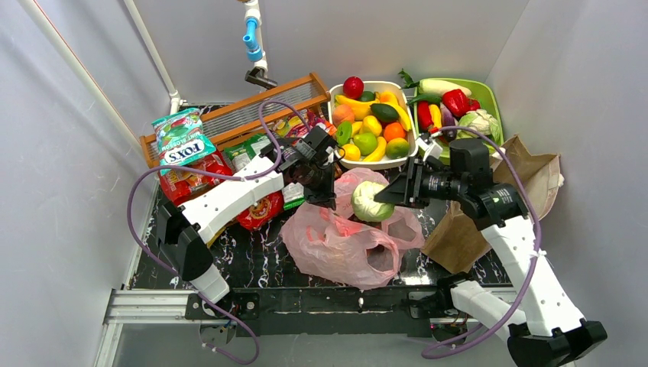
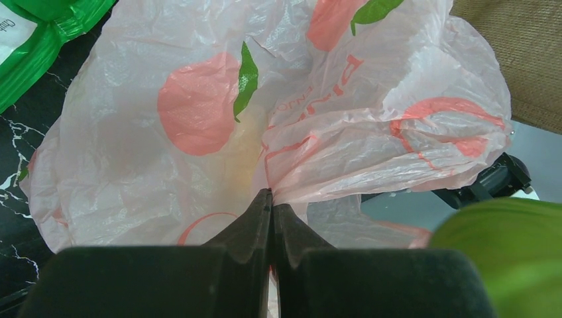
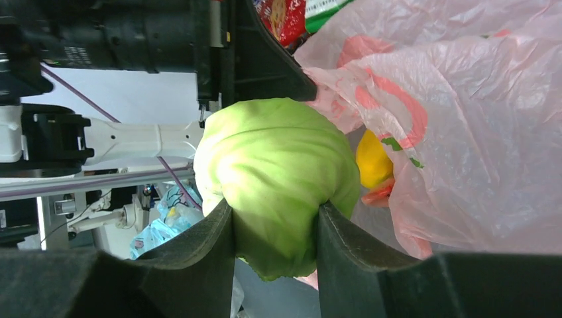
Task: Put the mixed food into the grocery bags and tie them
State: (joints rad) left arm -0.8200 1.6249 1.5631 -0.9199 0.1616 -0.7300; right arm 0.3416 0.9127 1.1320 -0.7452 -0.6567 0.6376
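The left gripper point(image 2: 272, 202) pinches the rim of the pink plastic bag point(image 1: 336, 245) while the right gripper point(image 3: 275, 218) carries a toy cabbage point(image 1: 372, 200) at its mouth. A yellow piece point(image 3: 373, 159) sits inside already; the fruit basket point(image 1: 410, 150), vegetable tray point(image 1: 493, 98) and snack packets point(image 1: 183, 141) look unpacked, the brown paper bag point(image 1: 527, 172) unused, nothing tied.

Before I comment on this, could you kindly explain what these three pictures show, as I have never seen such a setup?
Two robot arms are bolted at a table's near edge. The overhead picture looks down from above and behind them; the other two come from cameras on each wrist. The left gripper is shut on a fold of the pink plastic bag, holding it up. The right gripper holds a green toy cabbage over the bag. Behind lie snack packets, a white fruit basket and a green vegetable tray; a brown paper bag lies to the right.
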